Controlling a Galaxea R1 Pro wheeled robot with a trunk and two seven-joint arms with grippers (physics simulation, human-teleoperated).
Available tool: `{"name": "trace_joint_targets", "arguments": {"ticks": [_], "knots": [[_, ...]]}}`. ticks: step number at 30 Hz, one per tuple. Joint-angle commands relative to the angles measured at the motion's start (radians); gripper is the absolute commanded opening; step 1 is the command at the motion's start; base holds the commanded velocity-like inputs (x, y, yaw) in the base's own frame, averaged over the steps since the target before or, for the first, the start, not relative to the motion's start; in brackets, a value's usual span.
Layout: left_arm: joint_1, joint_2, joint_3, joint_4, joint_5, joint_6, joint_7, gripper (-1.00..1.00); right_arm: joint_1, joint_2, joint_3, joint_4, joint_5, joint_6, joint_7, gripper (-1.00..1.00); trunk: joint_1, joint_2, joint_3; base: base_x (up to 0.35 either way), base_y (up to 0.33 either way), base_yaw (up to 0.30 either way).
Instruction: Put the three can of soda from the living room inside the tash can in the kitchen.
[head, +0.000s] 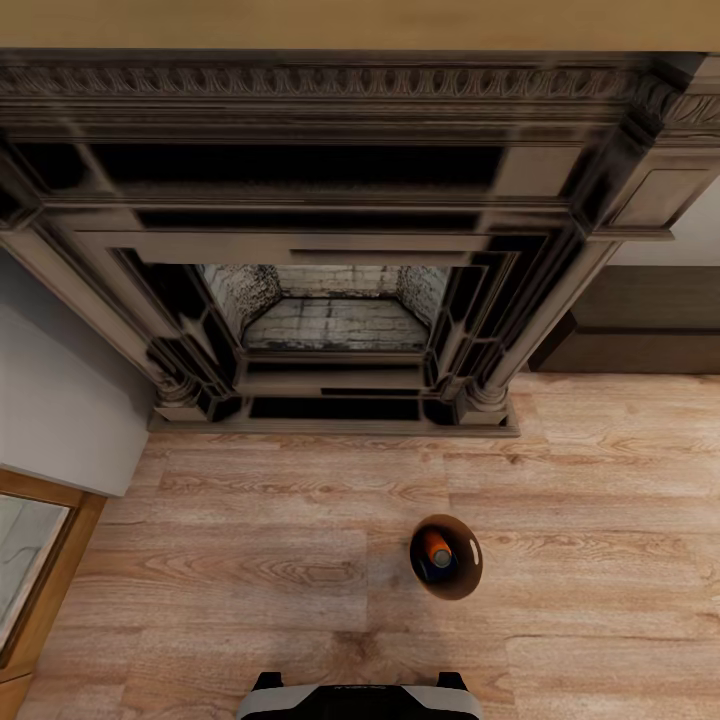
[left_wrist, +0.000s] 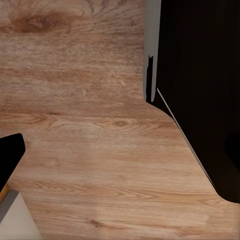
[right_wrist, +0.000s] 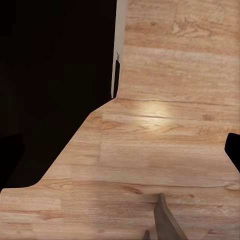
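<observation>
Light wood plank floor (head: 250, 560) runs up to a dark carved fireplace (head: 330, 250) with a brick firebox. The trash can (head: 446, 556) stands upright near the robot, right of centre, mouth upward, an orange-red soda can (head: 436, 549) inside. How far either gripper is open cannot be told.

Evenly, softly lit from above, with faint shadow pooling on the floor (head: 300, 560) beside the tash can (head: 446, 556). Straight at the fireplace (head: 330, 250) edges in the head view. Slightly soft throughout, with one pale glare patch on planks in the right wrist view.
</observation>
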Motion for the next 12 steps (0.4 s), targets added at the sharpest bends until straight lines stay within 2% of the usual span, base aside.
{"name": "trace_joint_targets", "arguments": {"ticks": [1,12], "knots": [[0.000,0.000,0.000,0.000,0.000,0.000,0.000,1.00,0.000,0.000,0.000,0.000,0.000,0.000,0.000,1.00,0.000,0.000,0.000,0.000,0.000,0.000],[0.000,0.000,0.000,0.000,0.000,0.000,0.000,1.00,0.000,0.000,0.000,0.000,0.000,0.000,0.000,1.00,0.000,0.000,0.000,0.000,0.000,0.000]]}}
